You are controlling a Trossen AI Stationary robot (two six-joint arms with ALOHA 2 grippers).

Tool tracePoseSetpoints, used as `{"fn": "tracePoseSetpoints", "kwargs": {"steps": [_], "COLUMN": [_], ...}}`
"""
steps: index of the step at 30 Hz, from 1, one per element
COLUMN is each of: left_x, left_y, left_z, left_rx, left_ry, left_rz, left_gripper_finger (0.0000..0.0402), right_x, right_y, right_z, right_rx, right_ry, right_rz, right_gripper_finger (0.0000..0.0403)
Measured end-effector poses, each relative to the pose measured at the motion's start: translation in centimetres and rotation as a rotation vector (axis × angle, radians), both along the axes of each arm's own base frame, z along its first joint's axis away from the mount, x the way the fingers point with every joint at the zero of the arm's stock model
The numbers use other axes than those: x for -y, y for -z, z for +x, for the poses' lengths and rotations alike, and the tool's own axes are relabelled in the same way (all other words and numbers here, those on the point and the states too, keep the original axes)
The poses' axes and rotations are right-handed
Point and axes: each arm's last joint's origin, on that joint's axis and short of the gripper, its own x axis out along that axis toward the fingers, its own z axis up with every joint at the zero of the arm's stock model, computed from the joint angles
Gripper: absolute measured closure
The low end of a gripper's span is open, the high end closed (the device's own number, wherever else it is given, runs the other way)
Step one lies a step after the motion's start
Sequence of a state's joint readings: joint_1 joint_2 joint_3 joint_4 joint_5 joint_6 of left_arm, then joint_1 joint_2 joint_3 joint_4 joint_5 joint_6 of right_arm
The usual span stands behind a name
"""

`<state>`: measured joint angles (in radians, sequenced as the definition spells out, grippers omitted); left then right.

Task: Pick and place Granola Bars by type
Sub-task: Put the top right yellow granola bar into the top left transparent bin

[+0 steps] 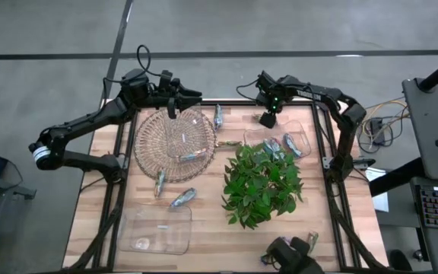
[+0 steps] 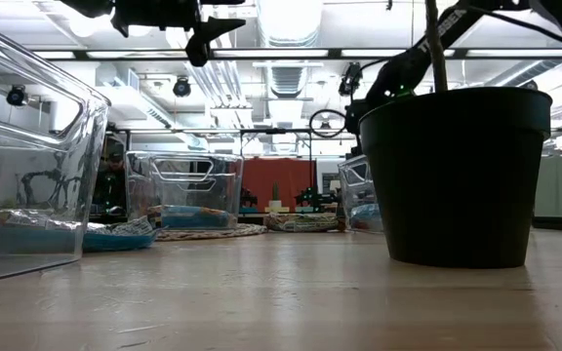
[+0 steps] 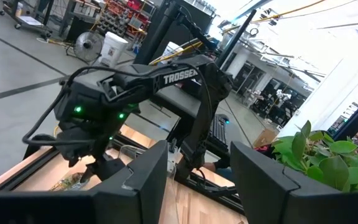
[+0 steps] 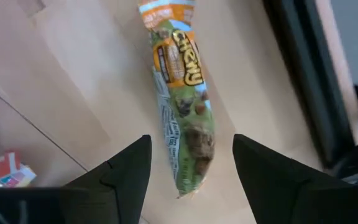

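A granola bar in a green and orange wrapper (image 4: 182, 99) lies flat on the wood near the table's far edge. My right gripper (image 4: 191, 168) points down over it, open, with a finger on either side and clear of it; in the high view this gripper (image 1: 268, 116) hides the bar. More granola bars lie on the table (image 1: 218, 116) (image 1: 160, 183) (image 1: 182, 198), in a clear bin on the round woven mat and in the clear bin (image 1: 301, 135) at the far right. My left gripper (image 1: 177, 103) (image 3: 197, 180) hangs level over the mat's far edge, open, with nothing between its fingers.
A potted leafy plant (image 1: 263, 183) stands right of centre, its dark pot (image 2: 457, 175) close to the low camera. A clear bin (image 1: 157, 228) sits at the near left. One more bar (image 1: 311, 241) lies at the near right edge.
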<state>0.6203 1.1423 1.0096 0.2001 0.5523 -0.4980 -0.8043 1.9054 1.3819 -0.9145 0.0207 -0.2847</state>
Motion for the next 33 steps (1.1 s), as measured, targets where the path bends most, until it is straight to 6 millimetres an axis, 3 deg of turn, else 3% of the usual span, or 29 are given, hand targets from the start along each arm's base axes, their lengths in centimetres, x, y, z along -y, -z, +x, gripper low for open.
{"fn": "tracePoseSetpoints", "kwargs": {"steps": [13,24,33], "left_x": [0.0,0.0,0.0], "left_y": [0.0,0.0,0.0], "left_z": [0.0,0.0,0.0], "left_rx": [0.000,0.000,0.000], "left_ry": [0.000,0.000,0.001], "left_rz": [0.000,0.000,0.000], "left_gripper_finger": [0.0244,0.0244,0.0244], "right_x": [0.0,0.5,0.8], "right_y": [2.5,2.7,2.4], "right_z": [-0.1,0.2,0.1], "right_rx": [-0.089,-0.121,-0.159], "right_ry": [0.017,0.025,0.003], "right_rz": [0.100,0.057,0.035], "right_gripper_finger": [0.0192,0.0263,0.0236]}}
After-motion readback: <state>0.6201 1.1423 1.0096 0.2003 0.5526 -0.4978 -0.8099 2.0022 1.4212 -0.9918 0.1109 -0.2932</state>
